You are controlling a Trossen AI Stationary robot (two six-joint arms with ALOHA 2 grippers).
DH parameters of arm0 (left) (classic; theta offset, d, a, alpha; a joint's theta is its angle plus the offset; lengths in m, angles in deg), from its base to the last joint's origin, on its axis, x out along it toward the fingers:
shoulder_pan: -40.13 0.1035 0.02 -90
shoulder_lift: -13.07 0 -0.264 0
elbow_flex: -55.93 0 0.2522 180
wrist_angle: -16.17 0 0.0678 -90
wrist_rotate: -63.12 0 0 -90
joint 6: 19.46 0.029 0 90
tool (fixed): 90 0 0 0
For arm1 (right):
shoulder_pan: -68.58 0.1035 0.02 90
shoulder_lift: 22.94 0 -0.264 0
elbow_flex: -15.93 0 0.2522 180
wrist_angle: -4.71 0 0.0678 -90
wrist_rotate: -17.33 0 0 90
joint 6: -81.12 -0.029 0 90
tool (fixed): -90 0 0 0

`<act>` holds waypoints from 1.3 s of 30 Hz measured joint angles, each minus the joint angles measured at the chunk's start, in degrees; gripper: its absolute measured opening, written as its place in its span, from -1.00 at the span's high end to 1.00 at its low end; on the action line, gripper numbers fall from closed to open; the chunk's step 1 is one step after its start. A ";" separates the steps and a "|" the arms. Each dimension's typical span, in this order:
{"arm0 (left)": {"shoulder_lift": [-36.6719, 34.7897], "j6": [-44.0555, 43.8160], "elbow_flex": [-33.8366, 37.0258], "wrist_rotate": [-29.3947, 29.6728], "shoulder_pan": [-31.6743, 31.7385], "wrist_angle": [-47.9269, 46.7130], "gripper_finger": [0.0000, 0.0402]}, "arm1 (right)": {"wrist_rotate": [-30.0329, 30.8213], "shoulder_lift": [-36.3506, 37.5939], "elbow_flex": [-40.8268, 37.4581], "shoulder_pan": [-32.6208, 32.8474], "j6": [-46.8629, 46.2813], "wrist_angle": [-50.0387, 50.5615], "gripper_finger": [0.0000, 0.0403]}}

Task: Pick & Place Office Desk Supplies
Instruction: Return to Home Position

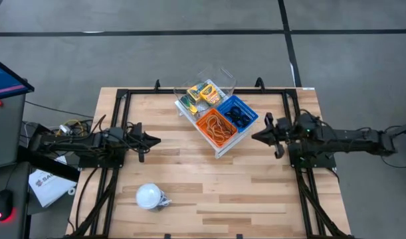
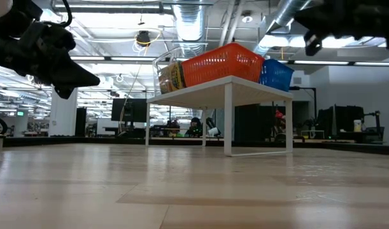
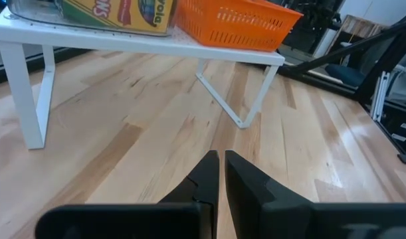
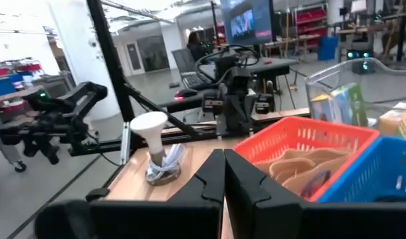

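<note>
Yellow-and-green crayon boxes (image 1: 204, 91) sit in a clear bin. Tan rubber bands (image 1: 216, 127) lie in an orange basket (image 4: 302, 143), and black rings (image 1: 236, 115) lie in a blue basket. All three containers stand on a low white stand (image 3: 143, 43) at the table's far middle. My left gripper (image 1: 154, 140) hovers left of the stand, shut and empty, fingers (image 3: 206, 174) pointing at it. My right gripper (image 1: 256, 137) hovers right of the stand, also shut and empty, fingertips (image 4: 212, 166) together.
A white bulb-like object (image 1: 149, 196) stands on the table near the left front, also seen in the right wrist view as the bulb (image 4: 149, 129). Bare wood (image 1: 222, 192) lies between the arms and in front of the stand. Black frame rails (image 1: 116, 133) run along both table sides.
</note>
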State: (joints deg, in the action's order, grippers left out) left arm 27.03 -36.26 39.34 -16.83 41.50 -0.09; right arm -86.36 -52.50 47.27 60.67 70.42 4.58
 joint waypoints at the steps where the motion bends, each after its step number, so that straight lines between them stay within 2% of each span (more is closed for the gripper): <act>1: 0.12 0.00 0.00 0.00 0.00 0.00 0.92 | 0.00 1.85 -1.29 0.29 -0.03 0.07 1.00; 13: 0.46 0.00 -0.02 -0.02 0.00 0.02 0.92 | 1.95 22.12 -12.68 4.31 -1.11 3.37 1.00; 18: 0.46 0.00 -0.02 -0.04 0.00 0.04 0.92 | 3.46 29.46 -13.97 4.16 -1.28 10.39 1.00; 25: 0.46 -0.02 -0.04 -0.11 0.00 0.02 0.92 | 4.55 29.38 -17.12 3.17 -1.36 11.56 0.98; 29: 0.46 -0.02 -0.04 -0.11 -0.02 0.05 0.92 | 6.50 28.47 -17.11 2.65 -1.38 12.05 0.95; 39: 0.79 -0.02 -0.04 -0.07 -0.02 0.17 0.92 | 6.51 28.48 -17.13 1.78 -1.34 11.98 0.94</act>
State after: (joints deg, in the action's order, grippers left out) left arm 27.82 -36.28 39.29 -16.90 41.48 0.08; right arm -79.85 -24.01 30.14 62.45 69.08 16.56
